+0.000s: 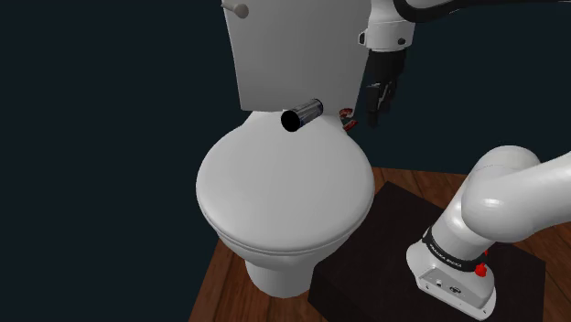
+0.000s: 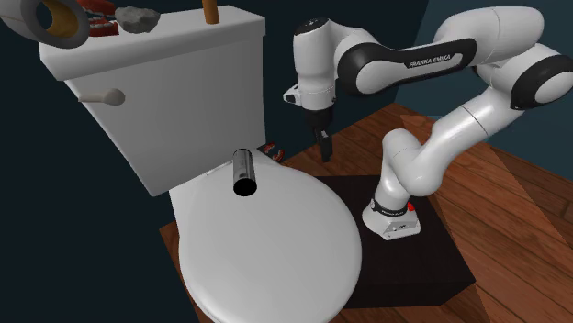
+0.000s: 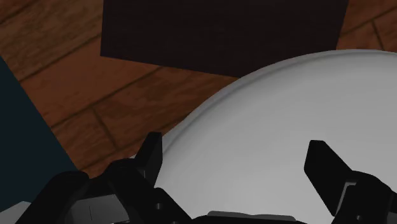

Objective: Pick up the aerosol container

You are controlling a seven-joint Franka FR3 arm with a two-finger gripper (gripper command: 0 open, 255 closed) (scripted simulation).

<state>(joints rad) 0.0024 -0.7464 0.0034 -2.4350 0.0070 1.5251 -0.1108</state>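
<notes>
Shoulder view: short dark metallic cylinder, the aerosol container (image 1: 302, 114), lies on its side at the rear edge of the closed white toilet lid (image 1: 284, 197). It is just in front of the white tank (image 1: 293, 46), with its black round end facing the lid's front. In the second exterior view the can (image 2: 244, 172) points lengthwise at the tank (image 2: 174, 101), near the middle of the lid's rear edge.

The black two-finger tool (image 1: 373, 117) hangs fingers-down over the lid's rear corner on the shoulder view's right, beside the tank's side. It is apart from the can and higher than it. A small red-and-black object (image 1: 346, 116) sits between tool and can; can't tell what it is.

Wrist view: tool (image 3: 234, 149) is wide open with nothing between the fingers. Below it are bare lid (image 3: 286, 108), brown plank floor (image 3: 114, 108) and the black box stand (image 3: 222, 28).

Step, as a judgement: approach stage, grasp not yet begun and the can untouched. The next move calls for shifting the tool along the rear edge toward the can, past the red object. The wrist should turn so the fingers straddle the cylinder across its width, not end to end. Then lower until the fingertips bracket the body and close. The can is round and on its side, so it will probably roll if one finger touches first. The tank wall close behind leaves little room, so coming in from above or the lid's front looks safer.
</notes>
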